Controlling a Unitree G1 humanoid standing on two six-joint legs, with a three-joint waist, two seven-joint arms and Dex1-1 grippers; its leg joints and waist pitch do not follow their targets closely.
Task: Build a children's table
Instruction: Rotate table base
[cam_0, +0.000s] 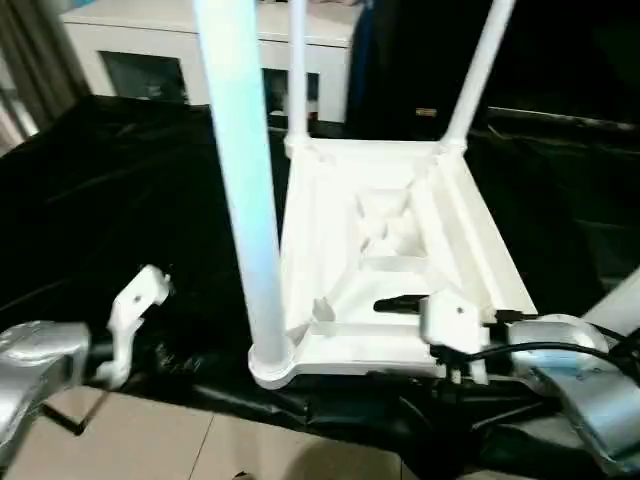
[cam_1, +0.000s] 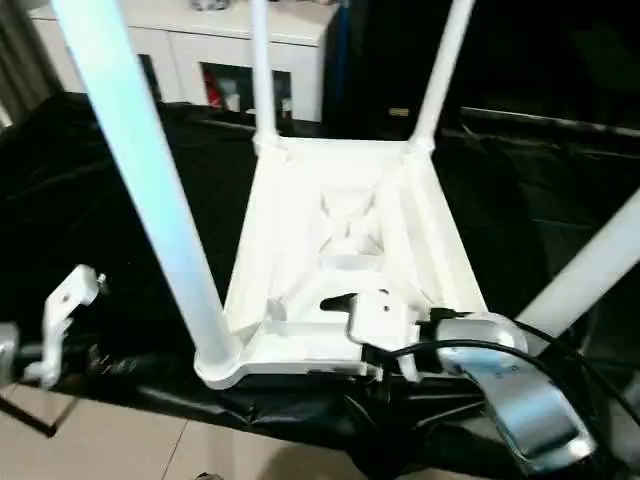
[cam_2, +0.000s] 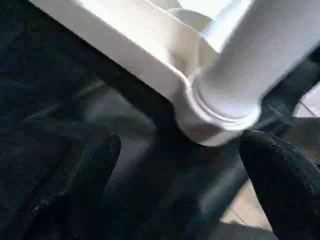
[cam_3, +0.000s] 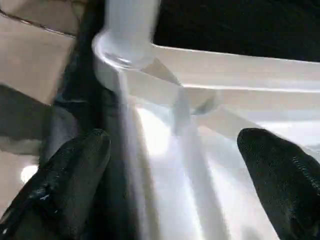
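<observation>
The children's table (cam_0: 400, 230) lies upside down on the black-draped table (cam_0: 120, 190), ribbed underside up. A thick leg (cam_0: 240, 170) stands in the near left socket (cam_0: 272, 362), and two more legs (cam_0: 297, 60) (cam_0: 478, 70) stand in the far corners. A fourth leg (cam_1: 590, 265) slants up at the right, its base hidden behind my right forearm. My left gripper (cam_2: 177, 150) is open just beside the near left socket (cam_2: 215, 117), holding nothing. My right gripper (cam_3: 175, 145) is open over the near rim (cam_3: 150, 165), one black finger (cam_0: 400, 305) lying on the underside.
A white cabinet with glass doors (cam_0: 150, 50) stands behind the black table. Tiled floor (cam_0: 150, 440) shows below the table's near edge. Black cables (cam_1: 480, 350) run along my right forearm.
</observation>
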